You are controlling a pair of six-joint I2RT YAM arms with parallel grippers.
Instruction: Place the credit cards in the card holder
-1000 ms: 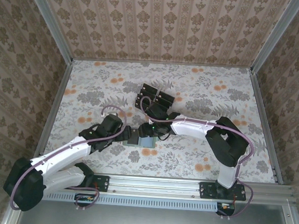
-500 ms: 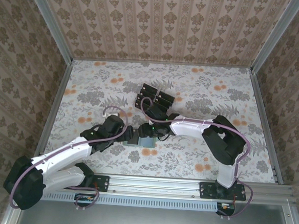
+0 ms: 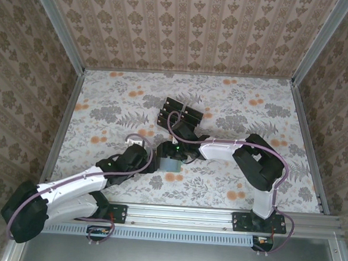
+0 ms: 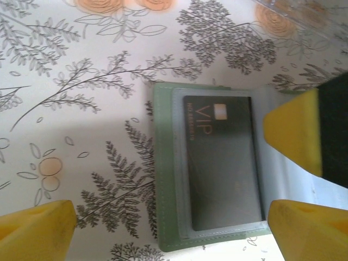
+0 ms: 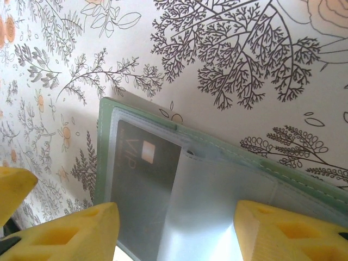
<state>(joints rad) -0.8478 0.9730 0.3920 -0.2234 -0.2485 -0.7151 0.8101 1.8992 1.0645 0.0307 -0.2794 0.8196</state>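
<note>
One card holder (image 5: 101, 163) corner is cut off; left end effector (image 4: 171, 217) and right end effector (image 5: 176, 217) gape.

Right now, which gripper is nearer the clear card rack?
Right. The right gripper hangs over the wallet, just on the near side of the clear card rack. The left gripper sits farther off, at the wallet's left.

The sage-green card holder (image 4: 166, 185) lies open and flat on the table (image 3: 104, 102), with one black credit card (image 4: 223, 163) marked VIP tucked behind its clear sleeve. More black credit cards (image 3: 181, 112) sit clustered farther back.
</note>
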